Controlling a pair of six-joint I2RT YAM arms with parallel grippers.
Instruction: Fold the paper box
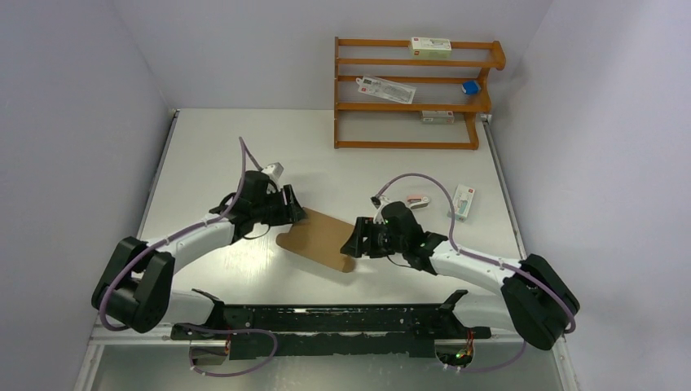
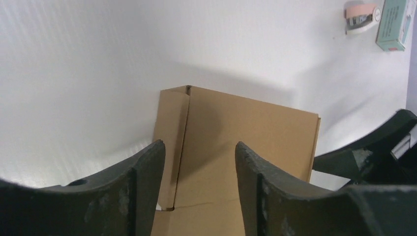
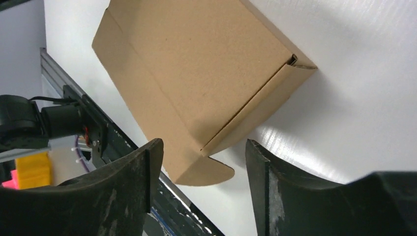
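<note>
The paper box [image 1: 319,239] is plain brown cardboard, lying flat on the white table between my two arms. My left gripper [image 1: 295,212] is open at its upper left end; in the left wrist view the box [image 2: 231,142] lies between and beyond the open fingers [image 2: 147,167], a narrow side flap folded along its left. My right gripper [image 1: 355,241] is open at the box's right end. In the right wrist view the box [image 3: 196,73] shows as a folded carton with a rounded tab [image 3: 209,172] sticking out between the open fingers [image 3: 255,162].
A wooden shelf rack [image 1: 407,94] with small white cartons stands at the back of the table. A small white carton [image 1: 463,201] and a pink-and-white item [image 1: 417,200] lie right of centre. A black frame [image 1: 326,319] runs along the near edge.
</note>
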